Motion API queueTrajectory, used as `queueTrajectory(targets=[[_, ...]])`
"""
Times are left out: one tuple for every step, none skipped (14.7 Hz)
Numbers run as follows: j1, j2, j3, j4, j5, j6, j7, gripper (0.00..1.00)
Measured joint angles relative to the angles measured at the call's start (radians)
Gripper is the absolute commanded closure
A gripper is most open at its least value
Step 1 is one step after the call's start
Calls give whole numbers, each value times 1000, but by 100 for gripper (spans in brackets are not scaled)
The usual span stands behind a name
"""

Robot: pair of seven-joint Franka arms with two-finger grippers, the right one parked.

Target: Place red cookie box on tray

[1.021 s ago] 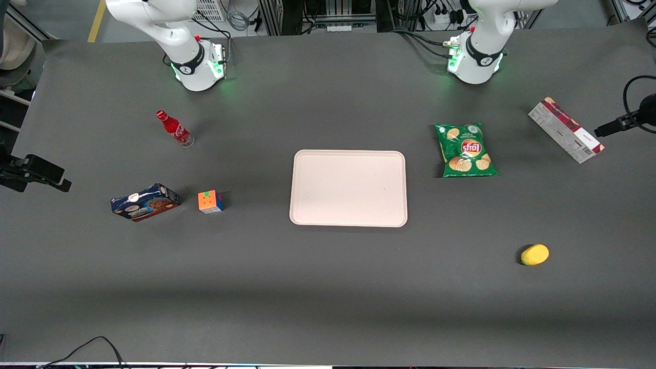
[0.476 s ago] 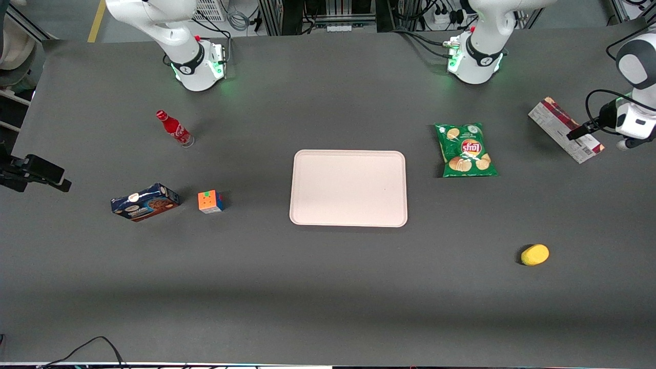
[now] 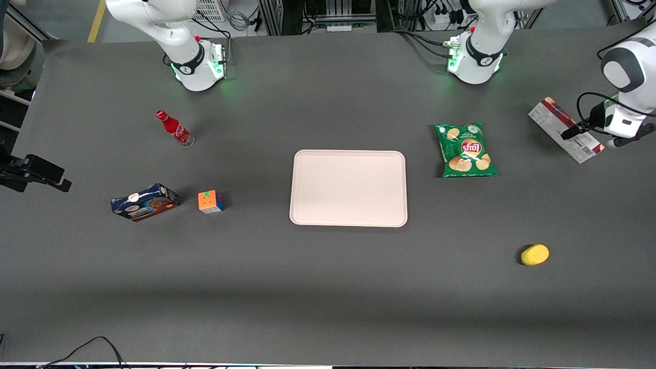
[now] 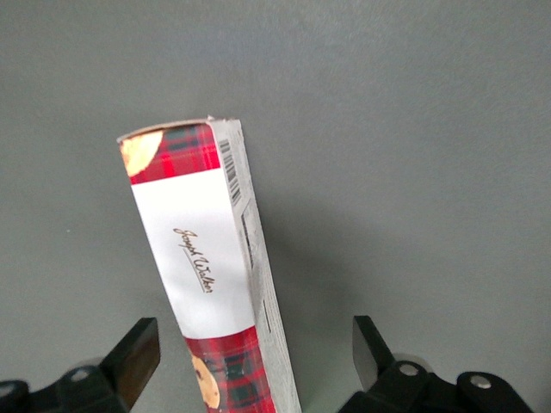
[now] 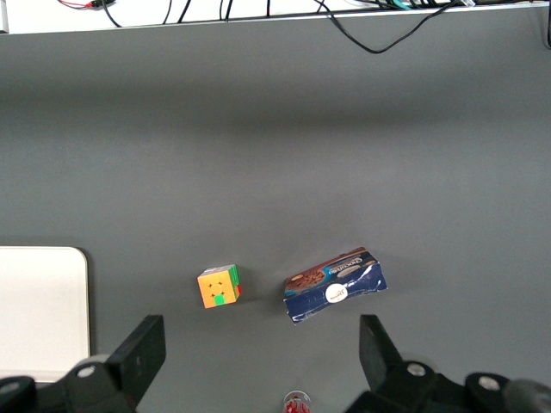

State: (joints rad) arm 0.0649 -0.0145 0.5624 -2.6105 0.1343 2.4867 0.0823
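Wrist view: claw open, fingers astride red cookie box, not touching. Box lies on desk, well apart from tray, twd working arm's end. Step: approach. Next: lower, close.

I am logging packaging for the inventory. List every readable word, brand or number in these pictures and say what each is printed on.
"Lay's": on the green chip bag.
"Joseph Walker": my best reading of the cursive script on the white label of the red cookie box, which lies between the open fingers of the left gripper.
Barcode and small print on that box's pale side: too small to read.
Blue cookie box and red bottle: lettering too small to read.
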Motion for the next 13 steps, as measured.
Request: queueTrajectory(targets=[[1, 7, 0, -2, 0, 2, 0, 0], [3, 12, 0, -2, 0, 2, 0, 0], [4, 17, 0, -3, 0, 2, 0, 13], [5, 20, 0, -3, 0, 4, 0, 20], [5, 23, 0, -4, 0, 7, 1, 23], [6, 27, 0, -5, 0, 15, 1, 28], [6, 31, 0, -8, 0, 27, 1, 31], [6, 36, 0, -13, 0, 42, 1, 31], [6, 42, 0, -16, 0, 51, 1, 32], [6, 47, 0, -19, 0, 59, 2, 38], [6, 49, 0, -21, 0, 62, 3, 44], [7, 50, 0, -22, 0, 64, 6, 54], [7, 51, 0, -23, 0, 65, 12, 66]])
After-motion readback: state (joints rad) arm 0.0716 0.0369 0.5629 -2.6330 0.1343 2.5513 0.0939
